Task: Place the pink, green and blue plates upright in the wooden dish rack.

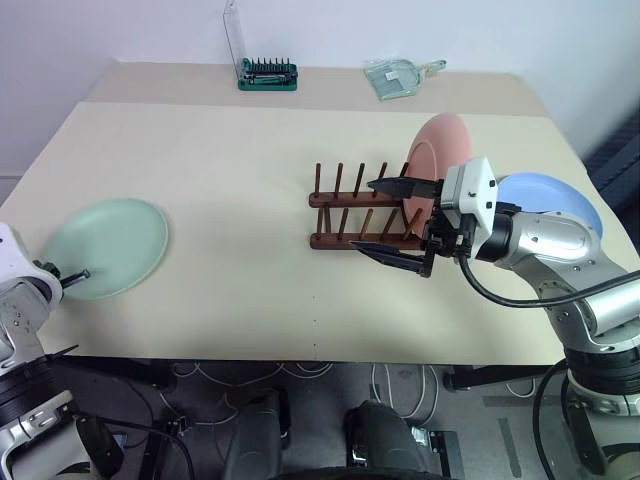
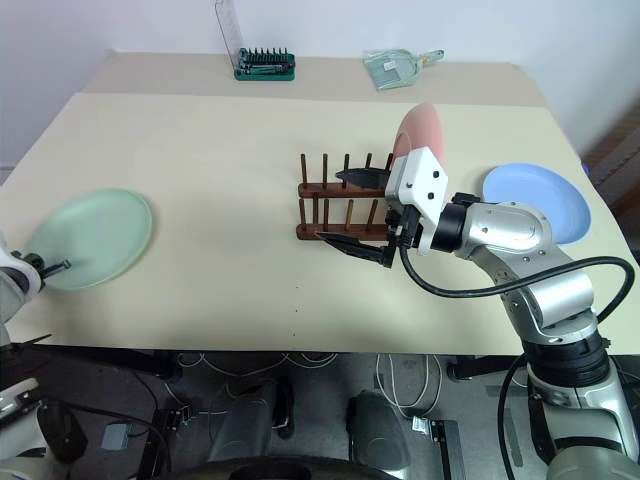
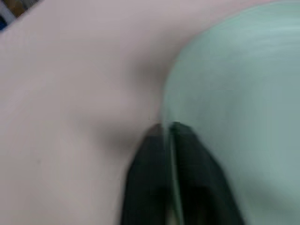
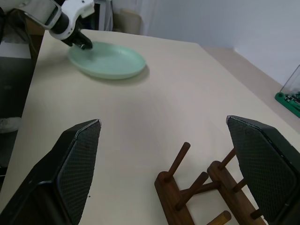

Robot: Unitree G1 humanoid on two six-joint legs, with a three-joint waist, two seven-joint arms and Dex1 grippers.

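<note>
The rack (image 1: 362, 208) sits mid-table with the pink plate (image 1: 437, 160) already upright at its right end. Blue plate (image 1: 556, 200) lies flat further right. Green plate (image 1: 108, 246) is at the left, its near rim pinched by the left gripper (image 1: 75, 276). Right gripper (image 1: 400, 225) hovers wide open over the rack.

A big pale table (image 1: 230, 170) fills most of the room. At its far edge sits a green rack of tool bits (image 1: 267, 75) with a clear lid (image 1: 234, 38) standing up behind it, and a little way along the same edge lies a small see-through packet (image 1: 392, 77) with something pale green inside. Under the near edge of the table, black and white cables (image 1: 300, 375) lie tangled on a grey floor (image 1: 330, 420).
</note>
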